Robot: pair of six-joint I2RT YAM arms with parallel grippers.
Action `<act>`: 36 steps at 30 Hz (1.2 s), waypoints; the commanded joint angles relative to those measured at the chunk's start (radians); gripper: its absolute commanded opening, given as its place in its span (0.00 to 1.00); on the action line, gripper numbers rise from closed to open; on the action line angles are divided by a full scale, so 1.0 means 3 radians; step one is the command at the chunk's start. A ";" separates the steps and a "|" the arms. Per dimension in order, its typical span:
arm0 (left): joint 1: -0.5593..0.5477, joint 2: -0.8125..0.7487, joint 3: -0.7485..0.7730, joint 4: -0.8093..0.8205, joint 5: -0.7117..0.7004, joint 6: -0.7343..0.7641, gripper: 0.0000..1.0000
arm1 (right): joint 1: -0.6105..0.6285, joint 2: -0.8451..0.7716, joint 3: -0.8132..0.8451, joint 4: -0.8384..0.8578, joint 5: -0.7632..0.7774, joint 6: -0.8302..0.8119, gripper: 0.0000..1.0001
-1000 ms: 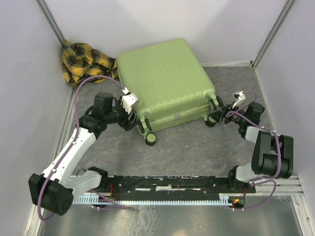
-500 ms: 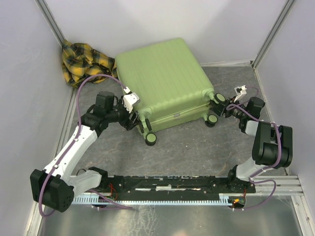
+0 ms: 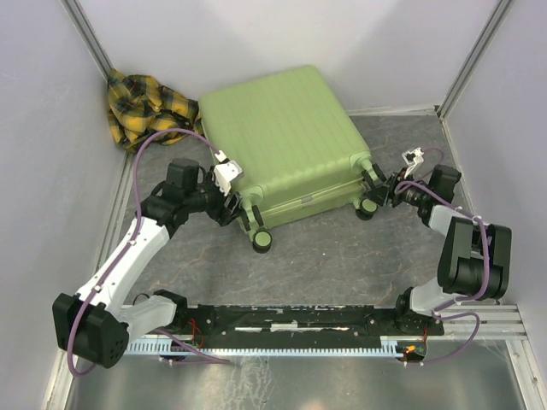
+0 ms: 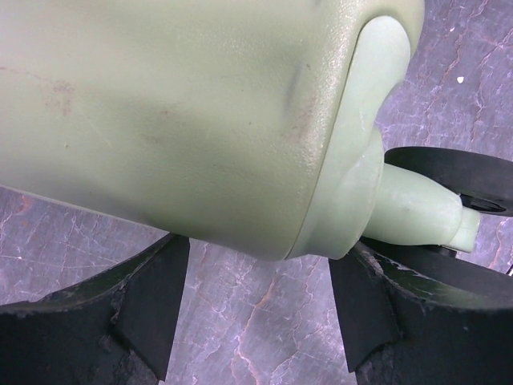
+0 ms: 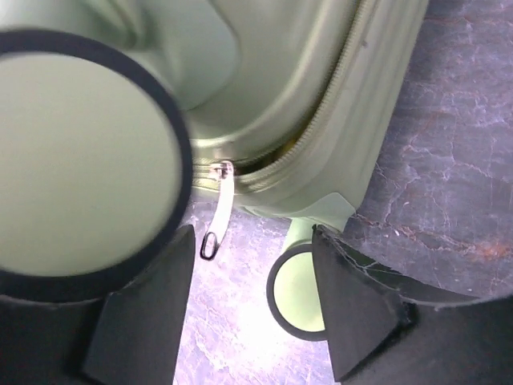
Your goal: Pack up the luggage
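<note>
arms (image 3: 120, 265): white links, black joints | cables (image 3: 155, 138): purple | pincer fingers (image 4: 144, 317): black

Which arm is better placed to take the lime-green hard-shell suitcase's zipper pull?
Right, probably. The metal zipper pull hangs ahead of the open right gripper; the left gripper faces a plain corner of the suitcase, no zipper in its view.
</note>
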 commanded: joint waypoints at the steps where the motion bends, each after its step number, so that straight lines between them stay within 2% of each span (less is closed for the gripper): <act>1: -0.0010 -0.0049 0.0068 0.0212 -0.0059 0.0139 0.75 | -0.0107 -0.0181 0.0501 -0.1436 -0.0483 -0.1180 0.74; 4: -0.0010 -0.0074 0.0023 0.0213 -0.0039 0.0139 0.75 | -0.0185 0.0062 0.0961 -0.2719 -0.0648 -0.2174 0.87; 6: -0.0011 -0.0065 0.0010 0.0225 -0.0029 0.0135 0.75 | -0.0180 0.0256 0.1209 -0.3281 -0.0762 -0.2665 0.88; 8: -0.0012 -0.0057 0.0010 0.0239 -0.0030 0.0131 0.75 | -0.0161 0.0422 0.1375 -0.3522 -0.0787 -0.2821 0.85; 11: -0.0011 -0.0037 0.0029 0.0243 -0.0025 0.0134 0.75 | -0.0157 0.0584 0.1467 -0.3451 -0.0757 -0.2689 0.77; 15: -0.0010 -0.0022 0.0040 0.0237 -0.0024 0.0142 0.75 | -0.0143 0.0626 0.1450 -0.2993 -0.0741 -0.2128 0.73; 18: -0.0010 -0.0013 0.0043 0.0236 -0.0012 0.0145 0.75 | -0.0136 0.0548 0.1258 -0.2394 -0.0741 -0.1473 0.72; 20: -0.0010 -0.0004 0.0047 0.0240 -0.0002 0.0148 0.75 | -0.0136 0.0545 0.1219 -0.2257 -0.0754 -0.1267 0.69; 27: -0.0010 0.0026 0.0046 0.0244 0.0011 0.0150 0.75 | -0.0085 0.0544 0.1224 -0.2309 -0.0787 -0.1130 0.64; 36: -0.0010 0.0038 0.0040 0.0257 0.0028 0.0129 0.75 | -0.0004 0.0550 0.1236 -0.2102 -0.0727 -0.0870 0.42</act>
